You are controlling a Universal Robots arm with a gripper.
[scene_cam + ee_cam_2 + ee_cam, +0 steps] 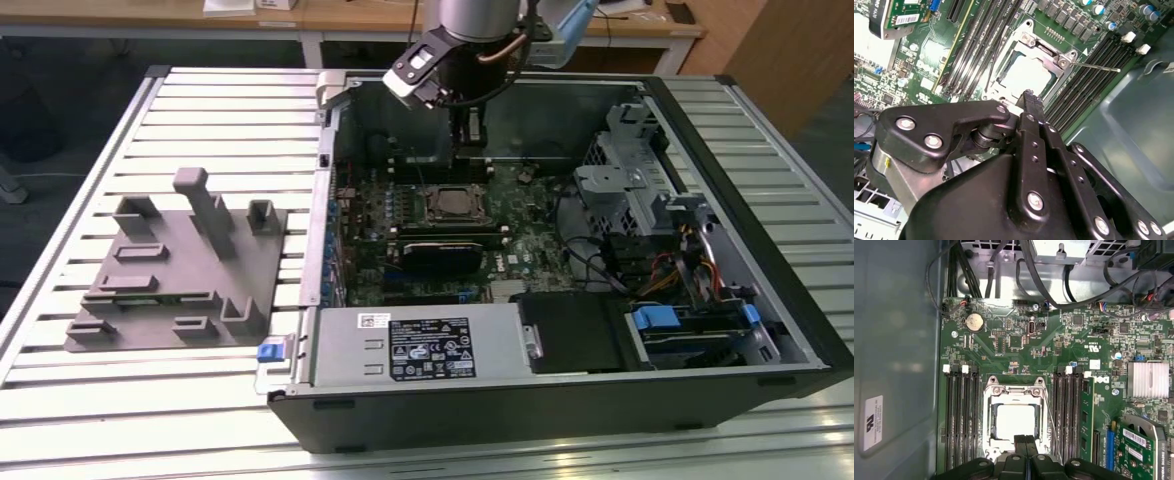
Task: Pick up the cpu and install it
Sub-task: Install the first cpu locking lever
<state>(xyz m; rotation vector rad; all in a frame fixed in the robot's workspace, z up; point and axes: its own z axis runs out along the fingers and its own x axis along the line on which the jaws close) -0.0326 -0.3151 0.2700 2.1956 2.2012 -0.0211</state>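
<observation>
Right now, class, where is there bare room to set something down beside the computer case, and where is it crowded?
Bare table slats lie beyond the grey fixture, along the near edge below it, and at the exterior view's right of the computer case. Inside the case it is crowded: gripper near the cpu, cables beside.

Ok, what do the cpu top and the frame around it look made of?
The cpu: pale silvery top, likely metal with a matte finish; it glows evenly without sharp glints. The socket frame: brighter bare metal, probably stamped steel; its edges glint and screws sit at its corners.
</observation>
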